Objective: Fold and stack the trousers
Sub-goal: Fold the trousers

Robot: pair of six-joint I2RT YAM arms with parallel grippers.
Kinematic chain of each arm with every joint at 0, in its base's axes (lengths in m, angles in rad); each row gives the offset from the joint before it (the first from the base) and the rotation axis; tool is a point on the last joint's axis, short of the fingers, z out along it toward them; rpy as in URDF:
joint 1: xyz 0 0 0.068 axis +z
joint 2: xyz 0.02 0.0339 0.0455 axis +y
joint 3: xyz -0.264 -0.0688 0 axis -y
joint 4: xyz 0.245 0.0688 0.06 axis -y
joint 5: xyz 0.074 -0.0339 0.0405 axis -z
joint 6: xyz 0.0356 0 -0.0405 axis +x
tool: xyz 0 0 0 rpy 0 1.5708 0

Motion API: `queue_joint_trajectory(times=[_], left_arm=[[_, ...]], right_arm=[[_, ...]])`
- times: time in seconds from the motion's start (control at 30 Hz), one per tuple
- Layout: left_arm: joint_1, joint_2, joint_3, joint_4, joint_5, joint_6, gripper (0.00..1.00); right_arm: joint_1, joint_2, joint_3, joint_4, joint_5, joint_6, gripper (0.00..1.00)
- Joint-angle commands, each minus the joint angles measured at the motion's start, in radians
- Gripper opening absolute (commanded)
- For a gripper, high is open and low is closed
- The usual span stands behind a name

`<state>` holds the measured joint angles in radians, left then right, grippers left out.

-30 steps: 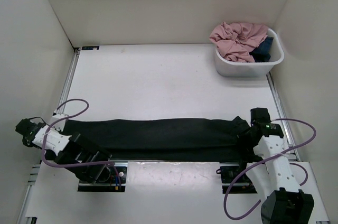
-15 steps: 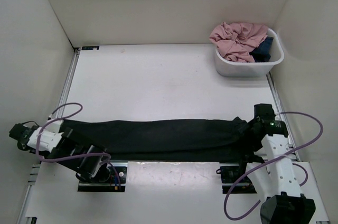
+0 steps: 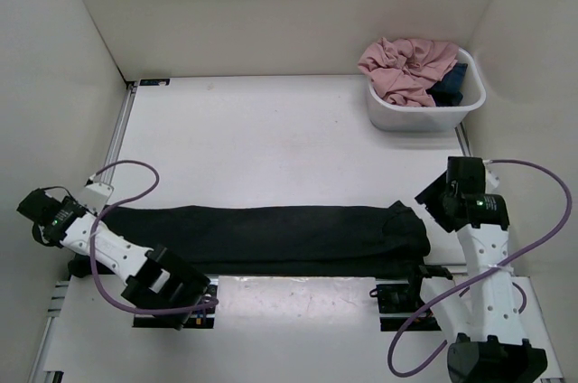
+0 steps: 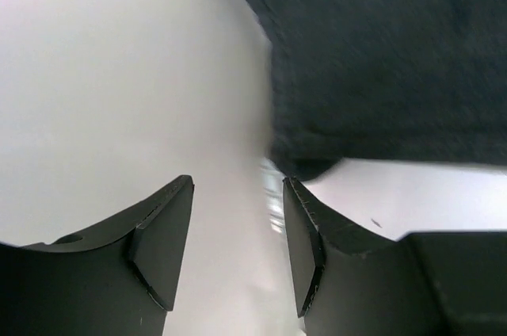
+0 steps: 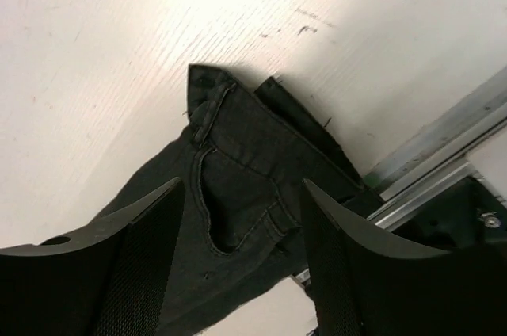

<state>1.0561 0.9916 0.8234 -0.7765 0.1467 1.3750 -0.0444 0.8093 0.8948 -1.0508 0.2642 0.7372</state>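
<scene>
The trousers [image 3: 262,237] are laid out flat, ready for folding. The left jaws and right jaws are held open and empty by the trousers' ends.

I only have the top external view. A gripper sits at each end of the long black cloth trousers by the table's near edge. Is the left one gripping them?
Observer: No. The left gripper is open, its jaws empty; the long black cloth trousers lie just beyond them.
Reviewer: And the right?
Observer: The right gripper is open too, hovering above the waistband end, touching nothing.
Reviewer: What shows on that end?
Observer: A stitched pocket opening and a belt loop face up.
</scene>
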Motion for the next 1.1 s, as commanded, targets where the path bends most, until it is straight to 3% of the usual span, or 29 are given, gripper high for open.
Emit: queue_joint_trajectory(times=[0.0, 0.13, 0.23, 0.37, 0.57, 0.77, 0.93, 1.07], left_arm=[[0.039, 0.039, -0.035, -0.096, -0.081, 0.012, 0.61], [0.061, 0.048, -0.024, -0.096, 0.040, -0.009, 0.62], [-0.050, 0.077, -0.010, -0.075, 0.063, -0.121, 0.62], [-0.183, 0.192, -0.088, 0.055, -0.094, -0.261, 0.57], [-0.286, 0.280, -0.273, 0.289, -0.219, -0.318, 0.55], [-0.496, 0.373, -0.227, 0.364, -0.263, -0.490, 0.55], [-0.654, 0.519, -0.054, 0.364, -0.297, -0.640, 0.55], [-0.720, 0.539, 0.060, 0.318, -0.297, -0.717, 0.55]], right_arm=[[0.015, 0.004, -0.095, 0.081, -0.124, 0.011, 0.65], [0.104, 0.072, -0.198, 0.228, -0.214, 0.073, 0.56], [0.208, 0.201, -0.198, 0.249, -0.130, 0.105, 0.53], [0.274, 0.379, -0.240, 0.268, -0.137, 0.157, 0.46], [0.264, 0.517, -0.355, 0.393, -0.135, 0.229, 0.41], [0.141, 0.659, -0.147, 0.367, 0.084, 0.220, 0.41], [0.048, 0.810, 0.142, 0.316, 0.115, 0.122, 0.41], [0.048, 0.905, 0.326, 0.272, 0.139, 0.025, 0.41]])
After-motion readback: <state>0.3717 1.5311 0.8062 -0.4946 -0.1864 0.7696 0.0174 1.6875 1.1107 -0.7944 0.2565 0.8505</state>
